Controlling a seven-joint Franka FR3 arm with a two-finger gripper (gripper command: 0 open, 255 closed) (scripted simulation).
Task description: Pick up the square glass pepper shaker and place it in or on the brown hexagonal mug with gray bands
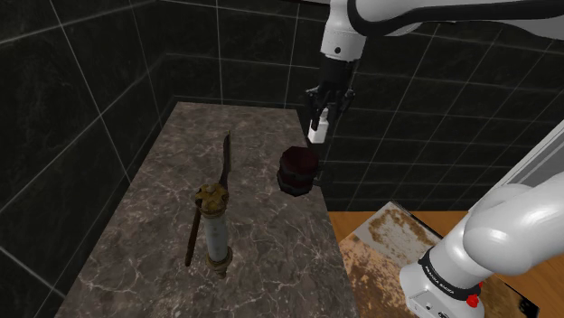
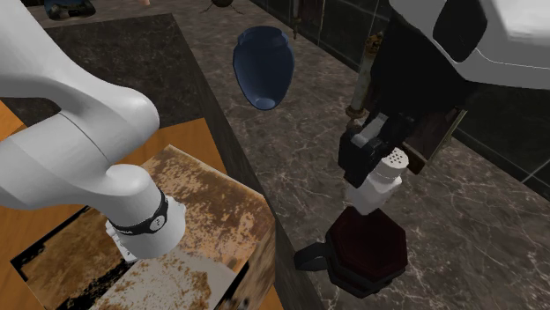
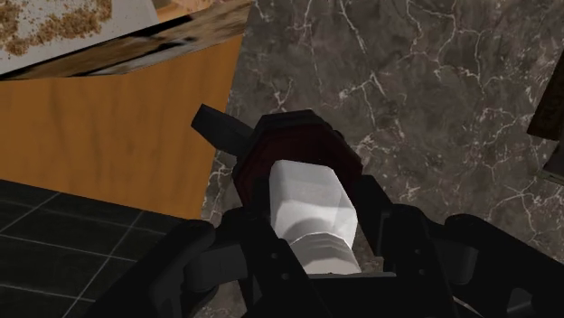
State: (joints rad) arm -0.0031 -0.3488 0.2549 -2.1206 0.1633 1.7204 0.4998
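The pepper shaker [image 2: 381, 181] is a white square bottle with a holed cap, clasped between the black fingers of my gripper [image 1: 316, 126]. It hangs upright just above the mug [image 1: 297, 171], a dark reddish-brown faceted cup with a black handle near the counter's edge. In the wrist view the shaker [image 3: 307, 208] points straight down into the mug's dark opening [image 3: 298, 149], with the gripper [image 3: 312, 248] shut on the shaker's capped end. From the second exterior view the mug [image 2: 366, 249] sits directly below the shaker with a small gap between them.
A tall brass-capped bottle [image 1: 215, 229] and a long thin dark tool [image 1: 223, 160] lie on the marble counter [image 1: 163, 262]. A blue bowl-like vessel [image 2: 262, 66] stands further along. My stand, a worn box [image 1: 398, 239], sits beside the counter. Dark tiled walls [image 1: 81, 99] close in behind.
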